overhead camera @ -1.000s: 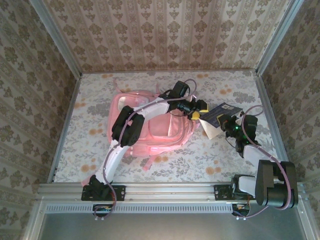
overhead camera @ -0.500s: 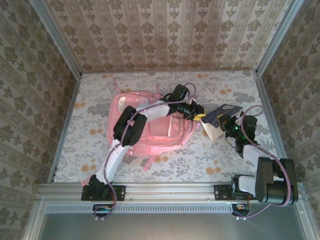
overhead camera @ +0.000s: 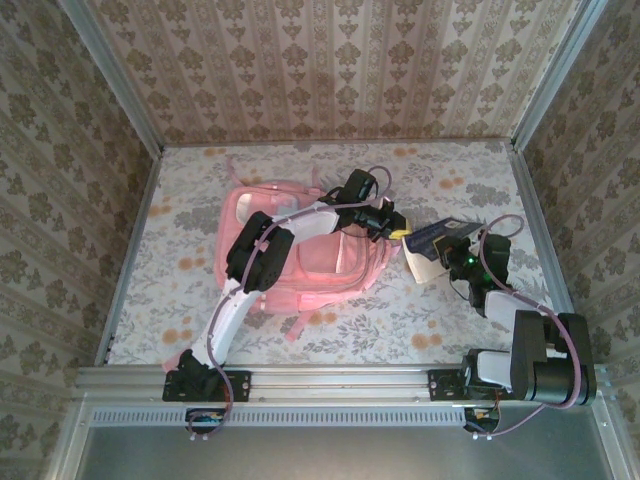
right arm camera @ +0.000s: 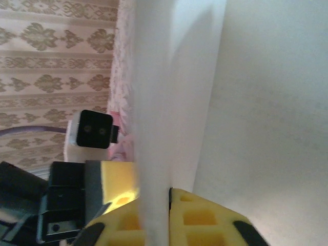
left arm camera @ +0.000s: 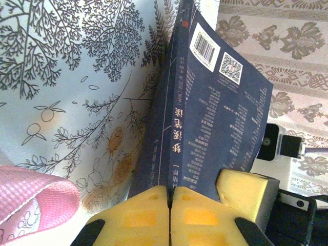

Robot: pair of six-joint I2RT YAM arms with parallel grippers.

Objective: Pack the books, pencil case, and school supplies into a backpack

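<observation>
We see the left hand (left arm camera: 169, 205) clamped on a navy book (left arm camera: 215, 123) raised just beside the pink backpack (overhead camera: 330, 270), seemingly a handover for packing; whether the right hand (right arm camera: 154, 215), flanking its far edge, grips we cannot tell.

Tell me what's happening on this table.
Both arms are on one navy book, just to the right of the pink backpack. The left tool is shut on the book's edge by the spine. The right tool has its pads either side of the same book, but how firmly it grips is unclear. The book is not in the backpack yet.
</observation>
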